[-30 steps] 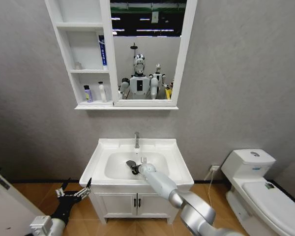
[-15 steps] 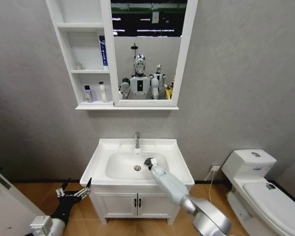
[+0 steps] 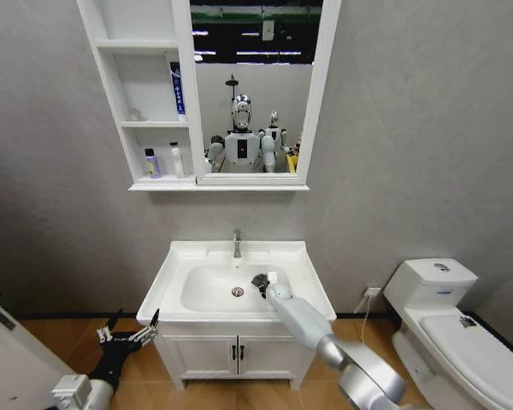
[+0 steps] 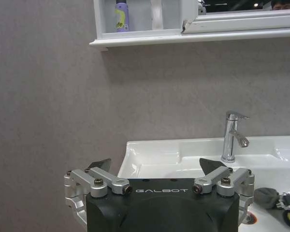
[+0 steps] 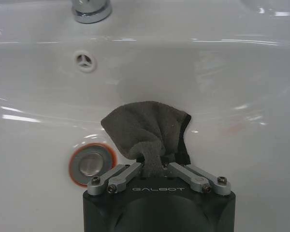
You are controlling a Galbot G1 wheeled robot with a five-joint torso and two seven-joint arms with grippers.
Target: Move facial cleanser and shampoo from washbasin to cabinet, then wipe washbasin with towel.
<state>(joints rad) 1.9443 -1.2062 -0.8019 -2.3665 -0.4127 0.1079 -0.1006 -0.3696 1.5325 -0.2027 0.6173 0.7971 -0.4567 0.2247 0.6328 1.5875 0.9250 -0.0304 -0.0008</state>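
The white washbasin [image 3: 175, 272] stands below the cabinet [image 3: 145, 107]. My right gripper [image 3: 262, 283] is down in the bowl, just right of the drain [image 3: 237, 291], shut on the dark grey towel [image 5: 146, 129]. The towel [image 3: 258, 280] is bunched and pressed on the bowl's wall, beside the drain [image 5: 90, 164] in the right wrist view. A purple bottle [image 3: 152, 162] and a white bottle [image 3: 177, 160] stand in the cabinet's lowest compartment; which is the facial cleanser or the shampoo I cannot tell. My left gripper [image 3: 130, 332] hangs open, low and left of the vanity.
A chrome tap [image 3: 237, 243] rises at the basin's back edge. A blue tube [image 3: 179, 87] leans in the cabinet's middle compartment. The mirror [image 3: 256, 85] adjoins the shelves. A white toilet [image 3: 445, 316] stands to the right. Vanity doors [image 3: 235, 350] are shut below the basin.
My right gripper has swept the towel across the bowl from left of the drain to its right side, and is still moving. The left arm has stayed put.
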